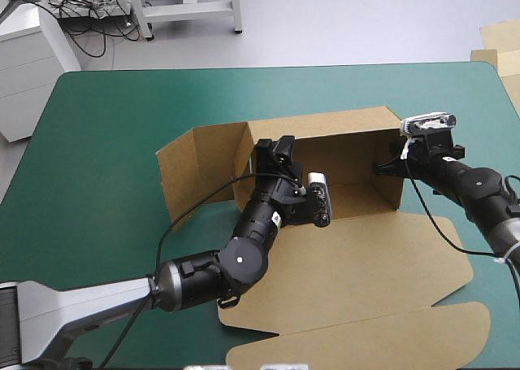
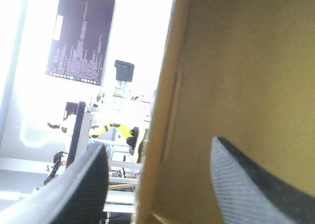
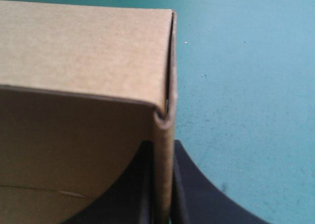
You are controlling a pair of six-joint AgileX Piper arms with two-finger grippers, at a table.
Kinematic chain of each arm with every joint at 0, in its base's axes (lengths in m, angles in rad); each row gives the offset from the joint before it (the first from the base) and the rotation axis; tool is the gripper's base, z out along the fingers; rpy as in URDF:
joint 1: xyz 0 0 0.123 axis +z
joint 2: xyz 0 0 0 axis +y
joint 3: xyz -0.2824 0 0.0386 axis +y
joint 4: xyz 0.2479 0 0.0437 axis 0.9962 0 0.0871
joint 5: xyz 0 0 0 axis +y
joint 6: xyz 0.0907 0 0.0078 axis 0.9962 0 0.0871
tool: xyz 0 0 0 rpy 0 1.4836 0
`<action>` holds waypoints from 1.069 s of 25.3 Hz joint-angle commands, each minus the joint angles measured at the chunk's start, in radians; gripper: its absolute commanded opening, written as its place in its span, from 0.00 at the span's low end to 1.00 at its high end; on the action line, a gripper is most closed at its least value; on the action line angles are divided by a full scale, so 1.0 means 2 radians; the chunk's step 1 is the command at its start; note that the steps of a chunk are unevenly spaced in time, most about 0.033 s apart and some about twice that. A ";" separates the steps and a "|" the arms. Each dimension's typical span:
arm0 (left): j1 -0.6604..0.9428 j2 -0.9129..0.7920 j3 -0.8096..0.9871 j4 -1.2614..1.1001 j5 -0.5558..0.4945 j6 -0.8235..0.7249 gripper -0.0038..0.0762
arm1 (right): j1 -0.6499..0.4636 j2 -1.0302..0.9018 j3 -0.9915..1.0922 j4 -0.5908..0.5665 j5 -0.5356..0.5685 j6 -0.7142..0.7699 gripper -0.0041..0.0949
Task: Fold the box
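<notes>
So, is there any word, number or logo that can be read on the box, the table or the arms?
Nothing can be read.
box: plain brown board, no print in any view.
table: plain teal-green cover, no text.
pale patch on the left arm: too small to read.

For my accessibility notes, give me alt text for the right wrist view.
The right hand grips an upright wall of the brown box at its corner, one black finger each side. Teal-green table cover lies beyond.

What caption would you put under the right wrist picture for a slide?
The right gripper pinches a raised wall of the brown box, teal-green cover beyond.
</notes>
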 commanded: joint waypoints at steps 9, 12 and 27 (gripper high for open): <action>0.001 -0.137 -0.022 0.038 0.079 -0.070 0.04 | 0.000 -0.010 -0.105 -0.256 0.094 0.264 0.04; 0.037 -0.168 -0.039 -0.003 0.068 -0.070 0.04 | 0.000 -0.010 -0.152 -0.314 0.161 0.341 0.04; 0.492 -0.199 -0.080 -0.550 -0.034 0.161 0.04 | 0.039 0.127 -0.306 -0.343 0.431 0.518 0.04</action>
